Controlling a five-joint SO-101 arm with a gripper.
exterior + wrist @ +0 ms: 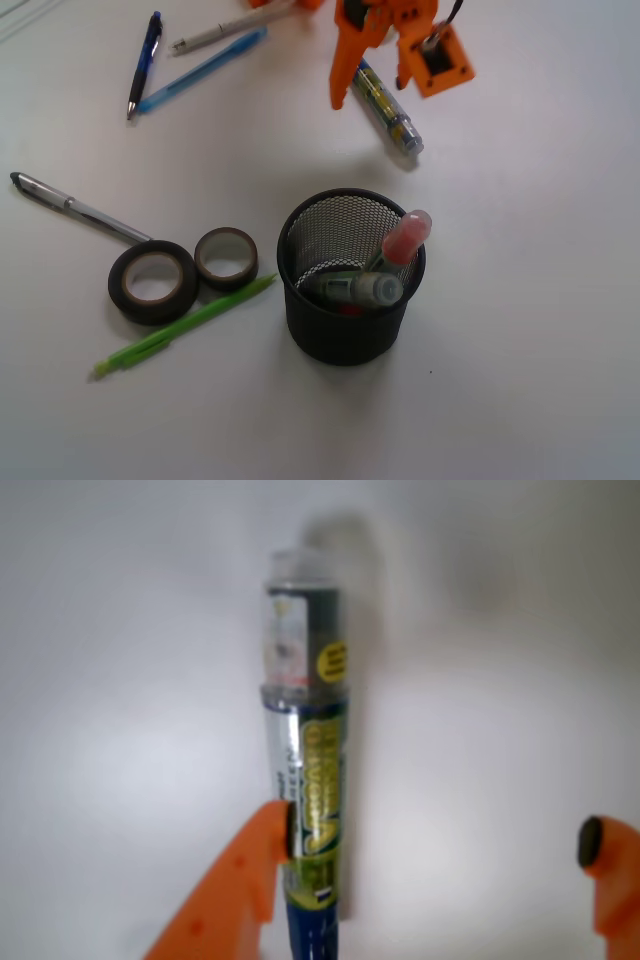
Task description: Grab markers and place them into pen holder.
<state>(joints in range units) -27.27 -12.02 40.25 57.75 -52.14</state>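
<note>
One marker (pixel 390 115) with a yellow-green printed barrel and a clear end lies flat on the white table at the top centre. My orange gripper (pixel 370 90) hangs over its far end, open. In the wrist view the marker (pixel 305 730) lies lengthwise between the jaws, its side against the left finger (pixel 262 865); the right finger (pixel 610 865) stands far off, and the gripper (pixel 440 836) is wide open. The black mesh pen holder (pixel 300 225) stands nearer the front. It holds a pink-capped marker (pixel 408 238) leaning on the rim and a second marker (pixel 355 289) lying across inside.
Two dark tape rolls (pixel 152 280) (pixel 226 257) and a lime-green pencil (pixel 185 327) lie left of the holder. A silver pen (pixel 80 210) is at the far left. Blue pens (pixel 145 62) (pixel 200 70) and another silver pen (pixel 225 30) lie at the top left.
</note>
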